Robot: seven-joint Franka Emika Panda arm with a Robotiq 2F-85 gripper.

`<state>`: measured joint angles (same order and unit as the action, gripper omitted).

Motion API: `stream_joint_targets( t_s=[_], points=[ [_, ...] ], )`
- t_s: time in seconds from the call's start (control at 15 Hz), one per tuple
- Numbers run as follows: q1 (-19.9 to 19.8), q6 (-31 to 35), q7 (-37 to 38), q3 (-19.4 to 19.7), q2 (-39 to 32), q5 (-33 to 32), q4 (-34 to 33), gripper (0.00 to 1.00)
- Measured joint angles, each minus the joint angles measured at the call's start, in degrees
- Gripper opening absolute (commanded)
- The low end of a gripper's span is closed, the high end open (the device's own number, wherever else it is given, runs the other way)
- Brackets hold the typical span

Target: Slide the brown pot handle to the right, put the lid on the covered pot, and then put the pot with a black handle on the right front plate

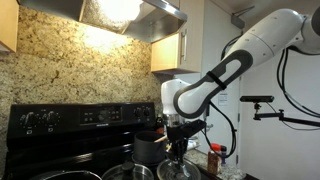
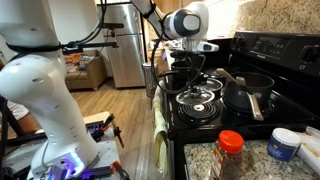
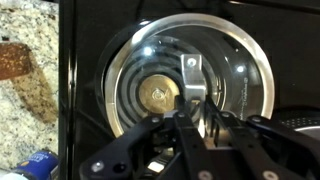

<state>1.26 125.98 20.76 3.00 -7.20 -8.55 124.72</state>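
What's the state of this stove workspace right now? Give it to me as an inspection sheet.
Surface: black stove top, with a granite counter beside it.
Job's things: glass lid held over a front burner; pot with a tan handle on an adjacent burner; taller dark pot nearby, its handle unclear.
Clutter: red-capped spice jar and white-lidded tub on the counter.
Grippers: gripper directly over the lid; closed on its handle.
Cables: black cable hanging by the arm.
Surroundings: refrigerator, range hood, wooden cabinet.

Arm in fwd arch, wrist vert., claw straight down.
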Motion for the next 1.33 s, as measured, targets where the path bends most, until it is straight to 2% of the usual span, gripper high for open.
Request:
stream_joint_targets(
  t_s=[0.07, 0.13, 0.47, 0.53, 0.87, 1.07, 1.33],
  points=[
    [0.5, -1.6, 0.0, -0.2, 0.4, -1.4, -1.3, 0.12],
    [0.7, -3.0, 0.0, -0.4, 0.8, -2.5, -2.6, 0.2],
    [1.3, -5.2, -0.8, -1.0, 1.6, -3.4, -4.9, 0.2],
    [1.3, -5.2, -0.9, -1.0, 1.6, -3.4, -4.9, 0.12],
    [1.3, -4.9, -0.9, -1.0, 0.9, -4.0, -5.7, 0.12],
    [1.4, -5.1, -3.1, -1.3, -1.0, -6.8, -10.4, 0.12],
    [1.9, -7.7, -11.1, -2.7, -7.0, -6.9, -19.8, 0.12]
  ],
)
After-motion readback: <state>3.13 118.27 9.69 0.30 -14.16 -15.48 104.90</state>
